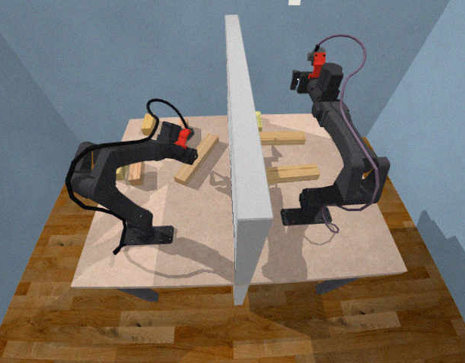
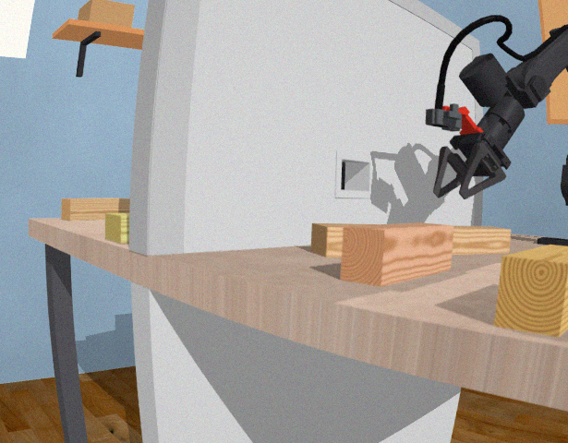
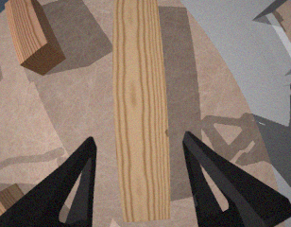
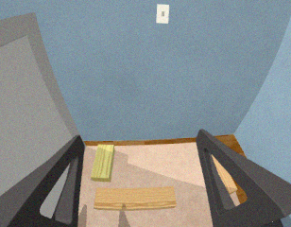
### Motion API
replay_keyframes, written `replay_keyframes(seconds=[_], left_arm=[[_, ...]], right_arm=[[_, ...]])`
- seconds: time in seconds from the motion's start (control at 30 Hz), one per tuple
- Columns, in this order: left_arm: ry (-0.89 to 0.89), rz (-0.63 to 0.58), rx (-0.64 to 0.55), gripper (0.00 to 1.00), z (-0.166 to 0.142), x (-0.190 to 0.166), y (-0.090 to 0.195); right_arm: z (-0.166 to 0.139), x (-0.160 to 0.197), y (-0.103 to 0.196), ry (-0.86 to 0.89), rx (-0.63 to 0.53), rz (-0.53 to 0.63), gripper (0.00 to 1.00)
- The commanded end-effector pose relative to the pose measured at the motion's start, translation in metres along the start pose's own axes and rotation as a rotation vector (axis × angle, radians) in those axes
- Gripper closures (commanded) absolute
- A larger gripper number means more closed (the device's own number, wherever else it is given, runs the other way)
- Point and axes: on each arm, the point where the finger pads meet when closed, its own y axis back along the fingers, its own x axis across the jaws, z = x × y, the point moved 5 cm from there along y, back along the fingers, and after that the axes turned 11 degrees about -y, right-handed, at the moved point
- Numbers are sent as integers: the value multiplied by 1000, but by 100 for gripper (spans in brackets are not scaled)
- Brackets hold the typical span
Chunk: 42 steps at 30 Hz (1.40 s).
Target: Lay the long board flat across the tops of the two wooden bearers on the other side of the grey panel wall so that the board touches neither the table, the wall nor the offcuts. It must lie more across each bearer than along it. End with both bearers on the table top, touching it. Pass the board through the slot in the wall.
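Note:
The long board (image 1: 206,147) (image 2: 482,239) (image 3: 138,95) lies flat on the table on the left arm's side of the grey panel wall (image 1: 244,156) (image 2: 274,119). My left gripper (image 1: 192,156) (image 2: 451,194) (image 3: 139,139) is open and hangs a little above the board, with one finger to each side of it. The slot (image 2: 355,173) in the wall is beside it. Two wooden bearers (image 1: 282,137) (image 1: 292,172) lie on the table beyond the wall; one bearer (image 4: 135,198) shows in the right wrist view. My right gripper (image 1: 295,79) (image 4: 140,138) is open and empty, held high above the bearers.
Offcuts lie on the left side: one offcut (image 1: 148,124) at the back corner, another (image 1: 135,172) by the left arm, and two blocks (image 2: 396,252) (image 2: 537,286) near the table edge. A yellow-green offcut (image 1: 258,120) (image 4: 103,162) (image 2: 116,227) lies by the wall on the bearers' side.

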Motion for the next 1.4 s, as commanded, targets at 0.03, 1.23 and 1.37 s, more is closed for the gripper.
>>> replay_keyframes(seconds=[0.03, 1.23, 1.37], left_arm=[[18, 15, -161, 25, 14, 5, 10], [7, 33, -142, 25, -33, -9, -20], [5, 31, -141, 25, -33, -10, -27]], right_arm=[[49, 2, 23, -4, -151, 3, 0], [23, -1, 14, 0, -72, 2, 0], [23, -1, 14, 0, -72, 2, 0]])
